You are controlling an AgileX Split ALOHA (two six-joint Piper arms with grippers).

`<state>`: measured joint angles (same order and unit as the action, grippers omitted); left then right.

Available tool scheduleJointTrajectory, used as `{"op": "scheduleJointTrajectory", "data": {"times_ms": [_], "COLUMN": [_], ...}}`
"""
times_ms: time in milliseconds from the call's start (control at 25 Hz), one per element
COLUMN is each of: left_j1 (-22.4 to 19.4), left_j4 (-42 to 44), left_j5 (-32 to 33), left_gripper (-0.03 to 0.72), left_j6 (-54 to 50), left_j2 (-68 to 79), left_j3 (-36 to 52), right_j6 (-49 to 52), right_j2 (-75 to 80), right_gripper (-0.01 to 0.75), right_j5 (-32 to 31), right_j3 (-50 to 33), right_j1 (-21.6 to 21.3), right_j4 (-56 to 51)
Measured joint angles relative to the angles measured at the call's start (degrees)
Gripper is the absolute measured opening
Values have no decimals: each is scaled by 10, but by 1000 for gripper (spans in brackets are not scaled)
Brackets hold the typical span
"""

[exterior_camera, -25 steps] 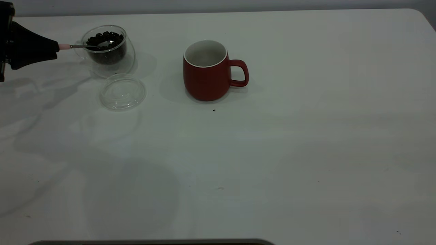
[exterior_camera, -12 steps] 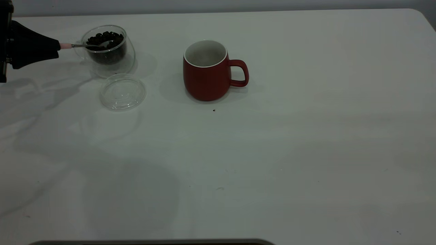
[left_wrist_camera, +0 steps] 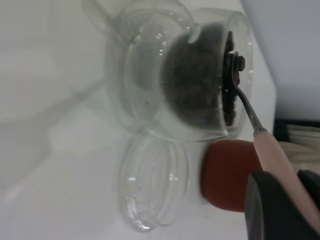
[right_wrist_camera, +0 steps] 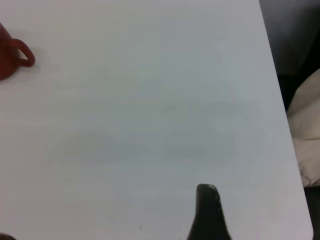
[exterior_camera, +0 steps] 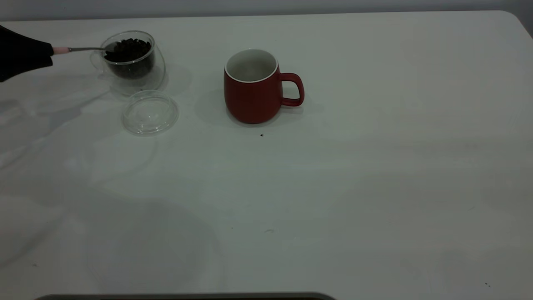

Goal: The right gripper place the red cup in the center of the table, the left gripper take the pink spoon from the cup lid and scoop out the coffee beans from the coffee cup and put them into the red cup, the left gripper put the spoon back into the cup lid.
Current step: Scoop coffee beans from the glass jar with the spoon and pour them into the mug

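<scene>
My left gripper is at the far left edge and is shut on the pink spoon by its handle. The spoon's metal bowl is at the left rim of the coffee cup and has coffee beans on it. The cup lid lies empty just in front of the coffee cup. The red cup stands upright and empty near the table's middle, handle to the right. Of my right gripper both fingertips show, over bare table far from the red cup.
The white table is bare to the right and front of the cups. A tiny dark speck lies in front of the red cup. The table's right edge is close to my right gripper.
My left gripper has drawn back to the left and risen a little. The spoon bowl has moved from the middle of the beans to the cup's left rim.
</scene>
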<state>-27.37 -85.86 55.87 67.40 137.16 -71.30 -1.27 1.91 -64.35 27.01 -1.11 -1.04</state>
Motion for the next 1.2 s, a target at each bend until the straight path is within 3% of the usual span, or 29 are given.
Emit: {"op": "scheduleJointTrajectory", "data": {"times_ms": [560, 1000, 1200], "left_j1": [-4, -2, 18], "left_j4": [2, 2, 2], "left_j5": [83, 90, 90], "left_gripper": [125, 125, 125], "left_j6": [-1, -1, -1], "left_j2": [0, 0, 0], "left_j3": [0, 0, 0], "right_j6": [0, 0, 0], "right_j2": [0, 0, 0], "right_gripper": [591, 591, 591], "right_j5": [0, 0, 0], "right_j3": [0, 0, 0], "right_j1": [0, 0, 0], "right_j4": [0, 0, 0]}}
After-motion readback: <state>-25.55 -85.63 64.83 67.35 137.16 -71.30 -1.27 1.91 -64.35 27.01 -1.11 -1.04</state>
